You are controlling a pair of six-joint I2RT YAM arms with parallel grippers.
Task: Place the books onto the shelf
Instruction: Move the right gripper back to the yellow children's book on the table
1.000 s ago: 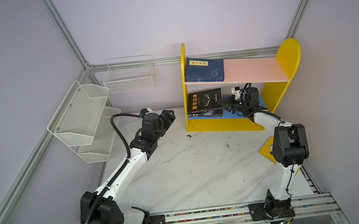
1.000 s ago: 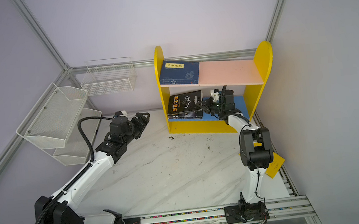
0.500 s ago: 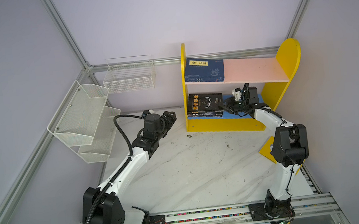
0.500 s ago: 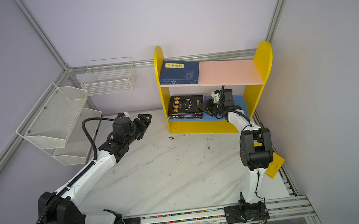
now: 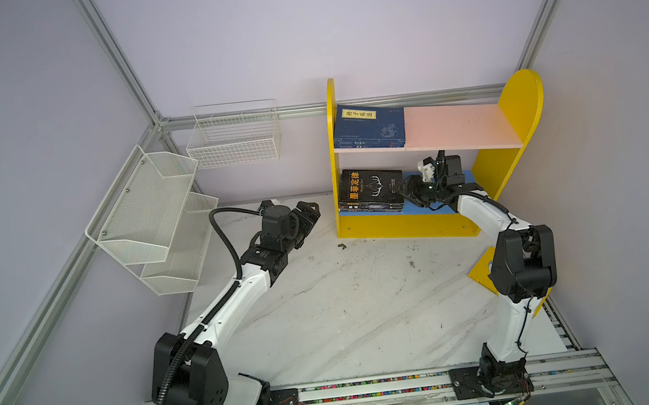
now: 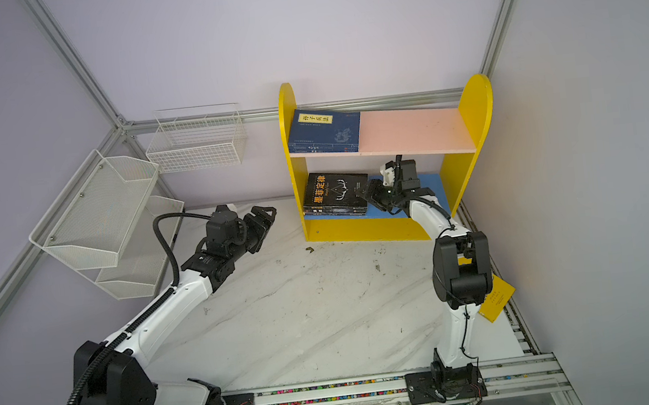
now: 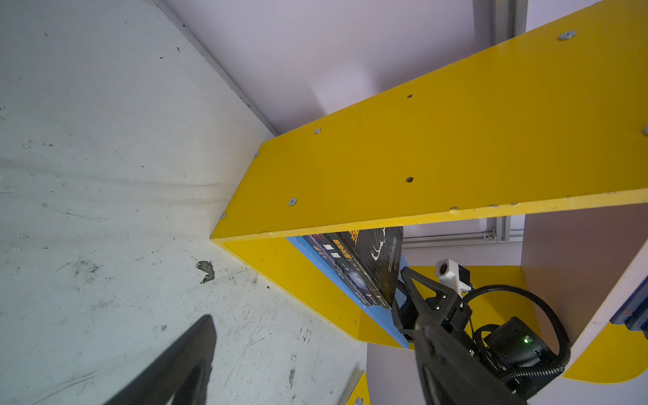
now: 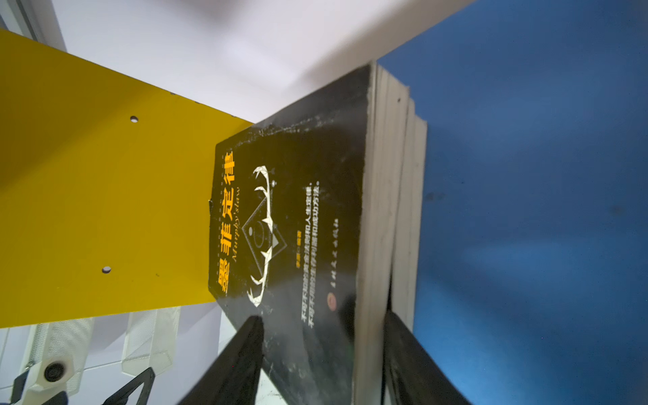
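As right end effector [image 8: 322, 317] straddles it, black book [image 8: 301, 157] stacked

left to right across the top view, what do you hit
in a top view: mesh rack → wire basket → left end effector → black book → right end effector → yellow book

On the shelf [image 5: 399, 229], right end effector [image 5: 412, 194] adjoins black book [image 5: 370, 186].

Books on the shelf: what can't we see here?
Lower books under the black book: too small to count in both top views; blurred page edges in the right wrist view.
Yellow book: mostly hidden behind the right arm in both top views.
Navy book: print too tiny, both top views.
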